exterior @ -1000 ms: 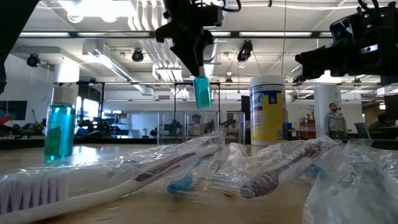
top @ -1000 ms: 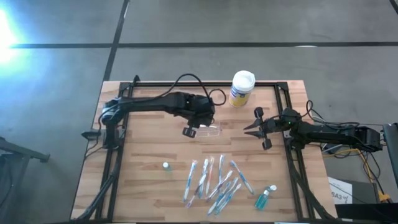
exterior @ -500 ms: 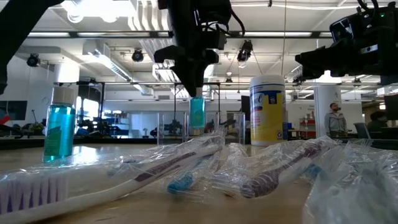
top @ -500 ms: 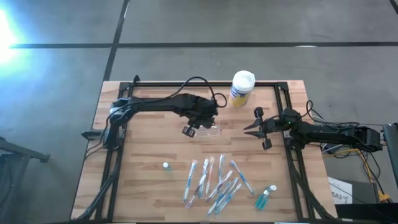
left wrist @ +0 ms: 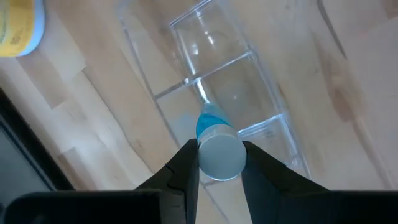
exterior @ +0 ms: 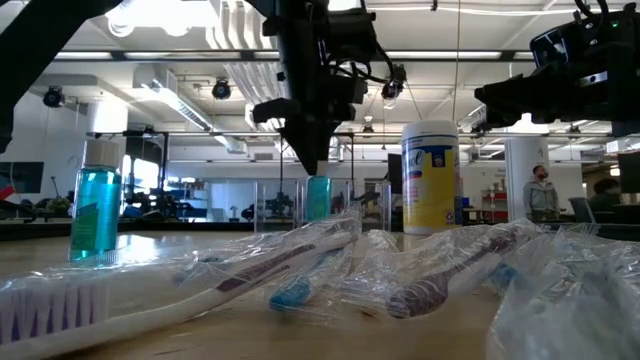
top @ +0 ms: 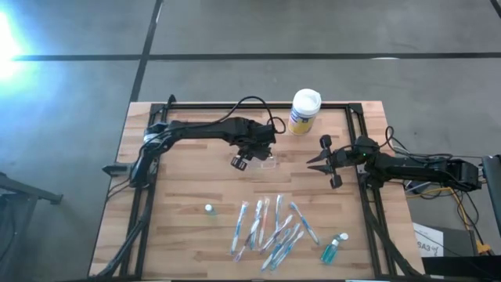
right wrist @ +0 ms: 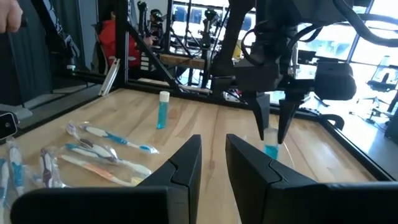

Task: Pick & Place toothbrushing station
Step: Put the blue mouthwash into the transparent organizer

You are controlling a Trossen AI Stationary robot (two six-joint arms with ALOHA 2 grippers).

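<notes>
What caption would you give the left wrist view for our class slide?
Left claw lowers a small blue bottle into the clear toothbrushing station on the wooden table.

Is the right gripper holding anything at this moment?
No, the right gripper hangs bare above the table with nothing between its fingers.

On the wooden counter (top: 180,188) we see a yellow-and-blue canister (top: 304,111) with a white lid standing at the upper middle of the high view. A heap of wrapped toothbrushes (top: 270,225) lies at the lower middle. A small bottle (top: 209,209) stands to their left, and a bottle of blue liquid (top: 333,248) lies at the lower right. In the low view a person (exterior: 538,195) stands far back at right.
</notes>
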